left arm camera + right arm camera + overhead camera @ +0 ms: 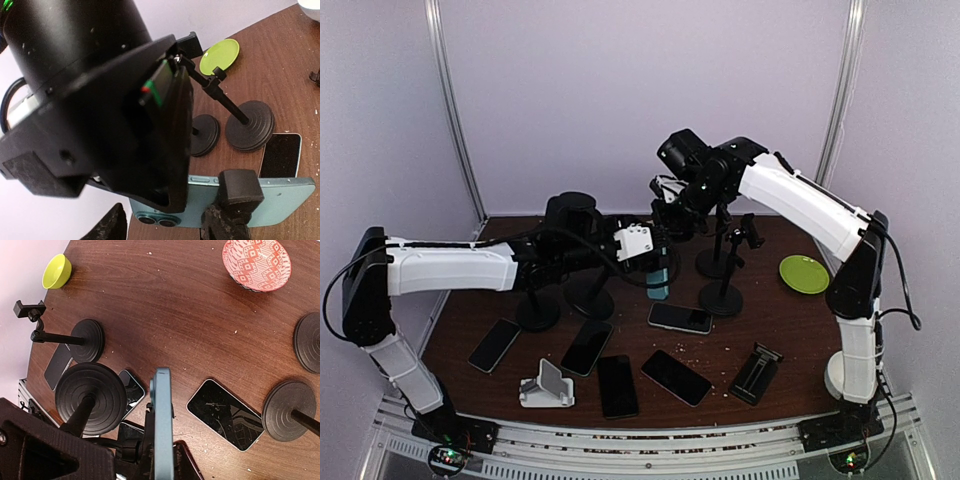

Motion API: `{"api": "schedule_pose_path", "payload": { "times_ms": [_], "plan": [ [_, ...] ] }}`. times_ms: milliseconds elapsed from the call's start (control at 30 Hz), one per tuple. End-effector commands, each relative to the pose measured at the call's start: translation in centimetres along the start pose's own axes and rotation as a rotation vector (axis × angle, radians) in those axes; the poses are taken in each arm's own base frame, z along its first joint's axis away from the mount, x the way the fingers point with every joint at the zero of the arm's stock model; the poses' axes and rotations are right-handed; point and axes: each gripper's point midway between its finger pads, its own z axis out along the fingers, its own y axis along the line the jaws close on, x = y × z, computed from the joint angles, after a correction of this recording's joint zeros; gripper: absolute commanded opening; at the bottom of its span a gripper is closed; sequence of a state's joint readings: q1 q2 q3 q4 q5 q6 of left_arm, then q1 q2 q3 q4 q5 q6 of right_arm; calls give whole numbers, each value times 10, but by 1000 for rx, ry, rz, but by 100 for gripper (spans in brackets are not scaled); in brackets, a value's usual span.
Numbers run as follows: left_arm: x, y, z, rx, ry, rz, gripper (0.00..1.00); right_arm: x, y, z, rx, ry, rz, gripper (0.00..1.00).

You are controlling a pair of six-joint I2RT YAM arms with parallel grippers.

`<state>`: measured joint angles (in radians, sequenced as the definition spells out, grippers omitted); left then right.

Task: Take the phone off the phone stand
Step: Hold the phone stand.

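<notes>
Teal phone (658,278) sits clamped in its stand (240,187) among black stands (722,297); right end effector (667,212) clenched, left end effector (655,252) grip unclear.

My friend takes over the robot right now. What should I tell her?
Left gripper: open, with its fingers apart right at the phone.
Right gripper: shut on the phone. It is pinching it.
Phone: teal, clamped in its stand mid-table.
Done: both grippers are at the phone.
Left to do: get the phone out of the clamp and lift it away.
</notes>
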<state>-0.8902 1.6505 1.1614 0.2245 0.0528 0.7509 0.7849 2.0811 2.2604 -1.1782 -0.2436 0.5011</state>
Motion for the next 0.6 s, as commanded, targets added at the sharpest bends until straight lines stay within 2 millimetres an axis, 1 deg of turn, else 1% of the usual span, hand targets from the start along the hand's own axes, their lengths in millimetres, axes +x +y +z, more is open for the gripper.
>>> {"api": "schedule_pose_path", "payload": {
  "times_ms": [0, 100, 300, 433, 500, 567],
  "plan": [
    [4, -18, -5, 146, 29, 3, 55, -27, 24, -50, -91, -148, -21, 0],
    [1, -22, -11, 180, 25, -2, 55, -27, 22, -49, -77, -148, -25, 0],
    [9, -31, -5, 236, 66, -6, 51, -33, 23, -58, -81, -175, -28, 0],
    [-1, -31, -15, 263, 37, -20, 51, -36, 17, -58, -59, -182, -25, 0],
    [-5, -30, -20, 271, 28, -28, 54, -36, 15, -57, -47, -183, -27, 0],
    [-5, -32, -23, 286, 34, -35, 56, -36, 14, -57, -43, -185, -28, 0]
  ]
}}
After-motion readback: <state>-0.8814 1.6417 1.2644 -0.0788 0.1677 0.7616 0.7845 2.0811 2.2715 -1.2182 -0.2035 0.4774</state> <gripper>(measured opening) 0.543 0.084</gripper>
